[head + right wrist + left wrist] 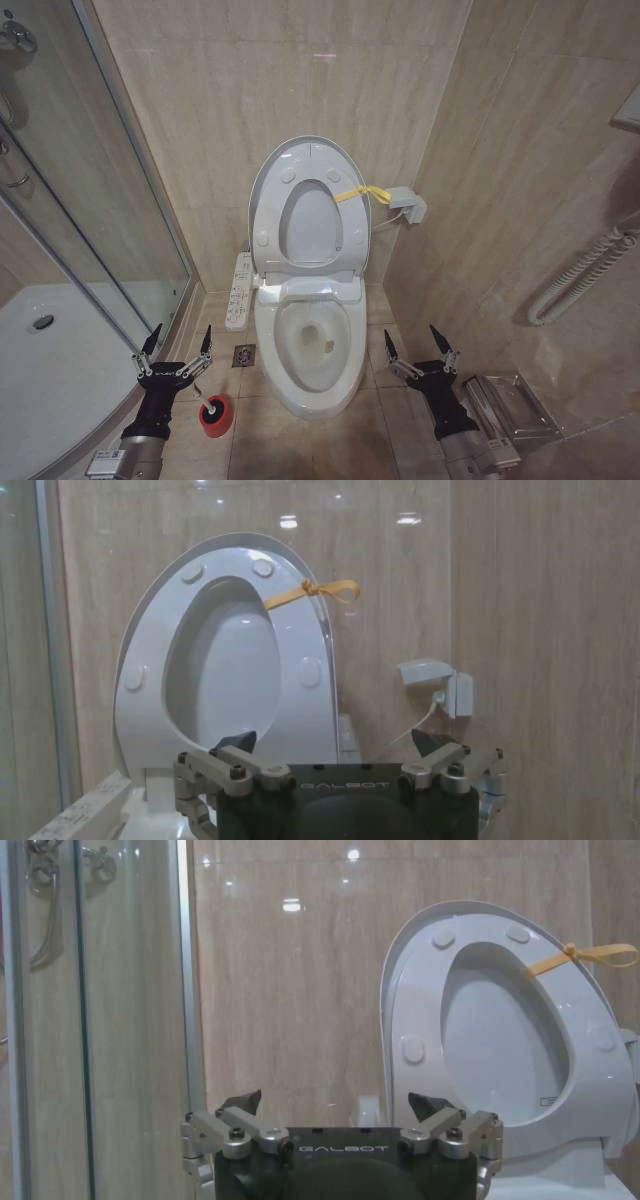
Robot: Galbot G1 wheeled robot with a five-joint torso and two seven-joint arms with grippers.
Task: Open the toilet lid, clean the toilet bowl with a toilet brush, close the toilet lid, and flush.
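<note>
Toilet bowl [312,385] standing on tiled floor between shower tray [60,370] to the left and tiled wall to the right, brownish stain inside. Lid [300,160] raised upright against the back wall, seat [268,225] up with it, yellow tie [352,193] knotted to the seat's edge. Control panel [239,290] just beside the bowl's left flank. Left gripper [174,350] low at the bowl's left, fingers spread wide, empty. Right gripper [418,349] low at the bowl's right, fingers likewise spread, empty. Brush [212,412] in its red holder on the floor, just below the left gripper, apart from it.
</note>
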